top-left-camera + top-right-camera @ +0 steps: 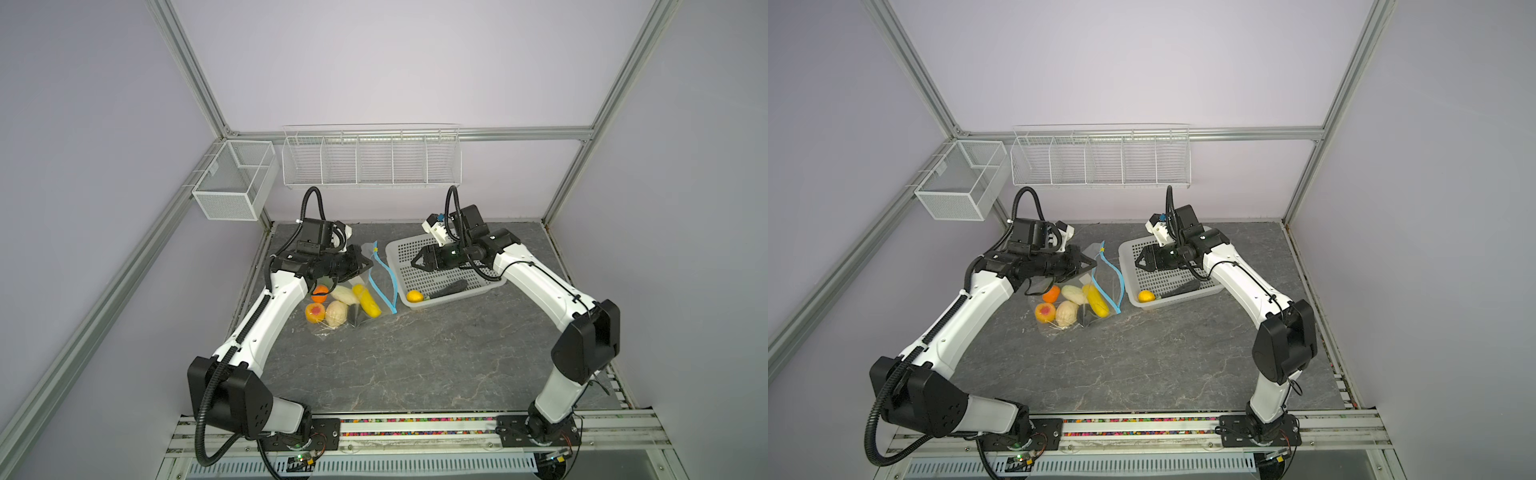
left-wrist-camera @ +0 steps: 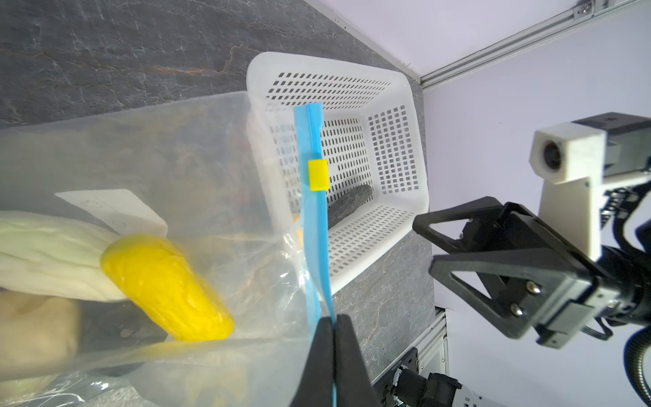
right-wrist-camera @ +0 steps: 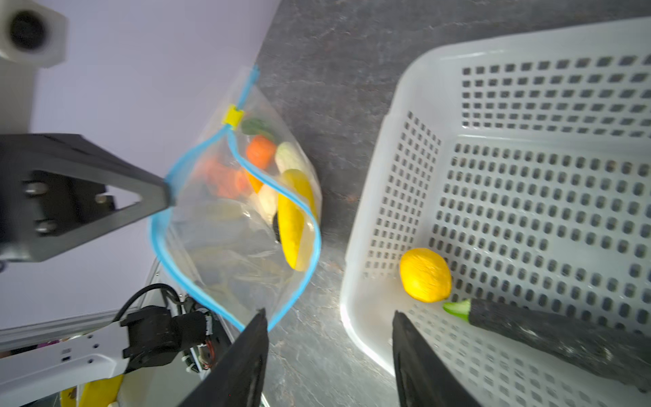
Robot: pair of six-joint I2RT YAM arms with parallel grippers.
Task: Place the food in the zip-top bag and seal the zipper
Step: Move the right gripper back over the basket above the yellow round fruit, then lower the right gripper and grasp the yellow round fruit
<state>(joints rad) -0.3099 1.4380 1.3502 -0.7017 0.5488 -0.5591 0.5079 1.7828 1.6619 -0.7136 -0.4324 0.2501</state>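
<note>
The clear zip-top bag (image 1: 353, 307) (image 1: 1077, 316) lies left of centre, mouth gaping. Inside it are a yellow corn piece (image 2: 165, 285) (image 1: 369, 303), cream-white pieces (image 1: 336, 313), orange round ones (image 1: 319, 293) and a dark green piece (image 1: 356, 316). My left gripper (image 2: 334, 319) (image 1: 370, 262) is shut on the light-blue zipper (image 2: 315, 218) (image 3: 317, 239) and lifts one lip. The zipper's yellow tip (image 2: 317, 175) sits at the far end. My right gripper (image 3: 329, 312) (image 1: 414, 262) hangs open and empty over the near-left rim of the white basket (image 1: 399, 249). A yellow round fruit (image 3: 425, 275) (image 1: 414, 296) and a dark eggplant lie in the basket.
The white perforated basket (image 1: 1126, 249) stands right of the bag, almost touching its mouth. A white wire rack (image 1: 372, 166) hangs on the back wall, and a mesh box (image 1: 232, 183) on the left frame.
</note>
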